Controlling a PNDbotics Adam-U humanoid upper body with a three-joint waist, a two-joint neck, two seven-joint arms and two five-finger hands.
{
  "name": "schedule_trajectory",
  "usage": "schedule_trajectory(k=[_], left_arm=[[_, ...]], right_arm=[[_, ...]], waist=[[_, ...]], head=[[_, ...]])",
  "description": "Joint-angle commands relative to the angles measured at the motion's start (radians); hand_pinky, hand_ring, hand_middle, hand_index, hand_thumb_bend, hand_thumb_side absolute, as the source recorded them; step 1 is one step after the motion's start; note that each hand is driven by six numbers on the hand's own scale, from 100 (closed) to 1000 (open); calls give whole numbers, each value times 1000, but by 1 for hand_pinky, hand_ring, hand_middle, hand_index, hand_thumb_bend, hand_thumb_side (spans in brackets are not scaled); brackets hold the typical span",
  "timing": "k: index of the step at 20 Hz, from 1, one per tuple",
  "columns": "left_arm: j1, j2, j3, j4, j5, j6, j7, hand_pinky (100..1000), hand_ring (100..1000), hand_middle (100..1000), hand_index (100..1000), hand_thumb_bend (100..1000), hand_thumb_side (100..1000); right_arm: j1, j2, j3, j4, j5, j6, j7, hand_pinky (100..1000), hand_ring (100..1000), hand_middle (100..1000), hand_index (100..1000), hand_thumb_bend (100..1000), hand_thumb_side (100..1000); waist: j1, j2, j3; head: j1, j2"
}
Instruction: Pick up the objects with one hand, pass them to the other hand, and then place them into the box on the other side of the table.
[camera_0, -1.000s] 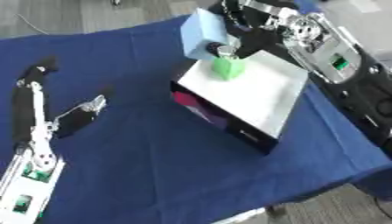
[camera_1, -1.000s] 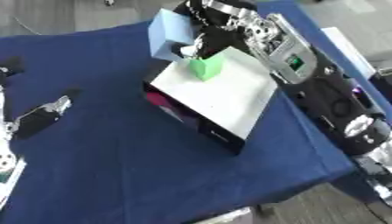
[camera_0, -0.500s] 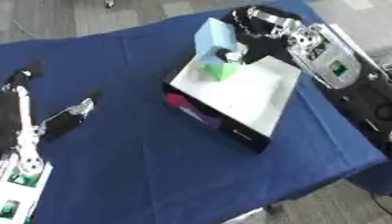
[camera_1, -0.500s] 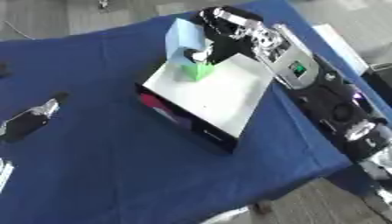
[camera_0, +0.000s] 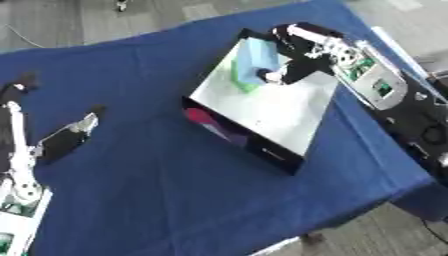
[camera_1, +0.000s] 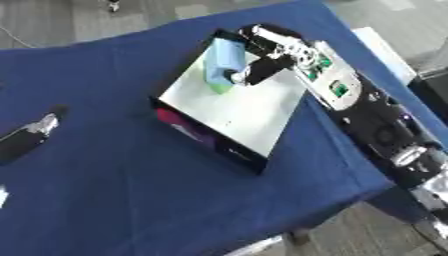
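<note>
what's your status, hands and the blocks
Right hand over the box, fingers curled by the light blue block; grip unclear. Green block beneath it in the box. Left hand idle, open, at table's left. Nothing in the way.

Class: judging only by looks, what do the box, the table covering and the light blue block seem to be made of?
Box: probably cardboard, with a smooth white floor and thin dark walls. Table covering: blue cloth, matte, draping over the edge. Light blue block: possibly foam or plastic; matte and flat-faced, but it is hard to tell.
</note>
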Motion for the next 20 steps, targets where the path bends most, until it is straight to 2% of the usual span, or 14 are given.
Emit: schedule_trajectory(k=[1,3,4,7,8,11,15,20], left_arm=[[-12,18,9,-21,6,3,4,839,838,705,858,732,431],[-12,18,10,-22,7,4,5,839,838,705,858,733,431],[-12,19,10,-22,7,4,5,840,838,705,858,734,432],[-10,20,10,-21,9,6,5,840,838,705,858,738,434],[-10,20,9,-21,10,6,4,840,838,706,858,738,434],[-11,17,10,-21,9,7,5,840,839,707,858,740,432],[-14,13,10,-22,3,7,7,841,839,706,858,742,429],[-16,15,11,-24,4,10,8,841,839,706,857,744,426]], right_arm=[[0,-18,-22,2,36,-6,10,925,820,533,659,256,100],[3,-14,-26,2,49,-11,12,930,836,589,716,341,100],[3,-14,-28,-1,54,-14,13,936,849,634,756,412,100],[5,-15,-30,-19,74,-35,17,967,905,769,883,459,100],[6,-16,-31,-24,84,-44,18,970,913,779,895,468,100],[8,-18,-35,-33,129,-70,20,994,987,845,969,604,180],[10,-17,-43,-33,187,-81,-1,1000,1000,860,993,596,203],[10,-15,-48,-37,192,-77,-26,1000,1000,865,998,599,189]], waist=[[11,-40,-1],[12,-40,-2],[13,-40,-2],[14,-40,-3],[14,-40,-3],[14,-41,-3],[14,-41,-3],[15,-42,-3]], head=[[0,3],[0,4],[0,5],[1,5],[1,6],[3,6],[9,6],[14,6]])
